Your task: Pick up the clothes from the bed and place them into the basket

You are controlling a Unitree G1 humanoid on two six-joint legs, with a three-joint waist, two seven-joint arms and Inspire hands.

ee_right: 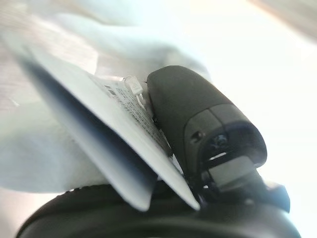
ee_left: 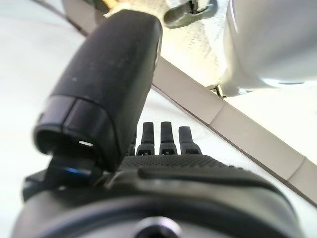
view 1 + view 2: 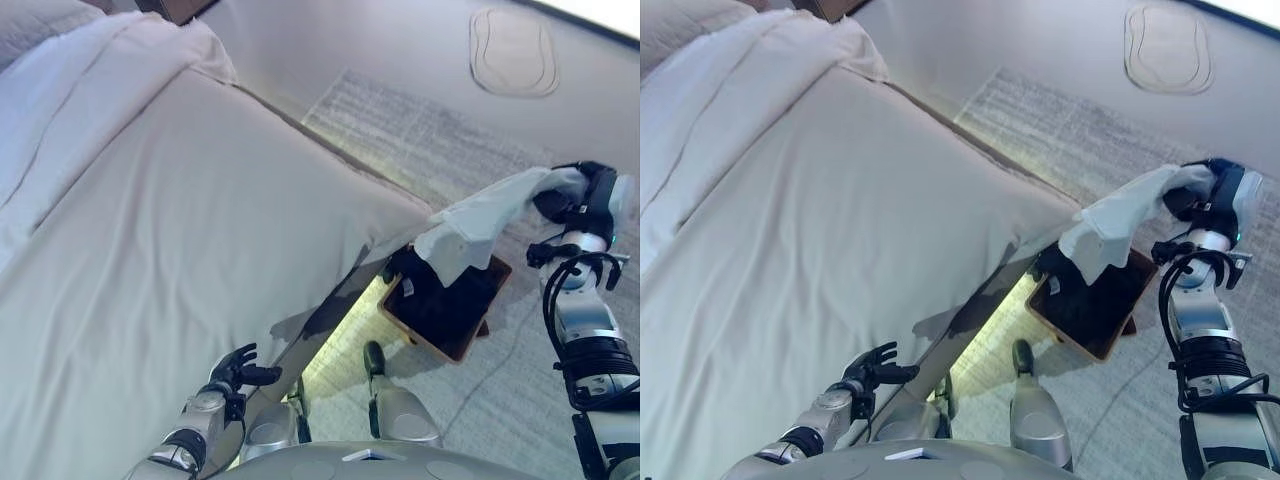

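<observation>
My right hand [image 3: 568, 203] is shut on a pale white garment [image 3: 470, 232], which hangs from it over the brown basket [image 3: 488, 330] on the floor beside the bed. Dark clothes [image 3: 440, 290] lie inside the basket. In the right wrist view the garment [image 1: 59, 144] with a white label [image 1: 129, 109] is pinched under the thumb [image 1: 198, 124]. My left hand [image 3: 238, 370] rests low at the bed's near edge, its fingers [image 2: 168, 136] straight and holding nothing. The bed [image 3: 180, 250] has a smooth white cover with no loose clothes visible on it.
A grey rug [image 3: 440, 140] covers the floor past the bed's foot. A pale oval mat [image 3: 514, 52] lies at the far right. Pillows [image 3: 50, 25] sit at the bed's head, upper left. A lit strip runs under the bed frame [image 3: 345, 335].
</observation>
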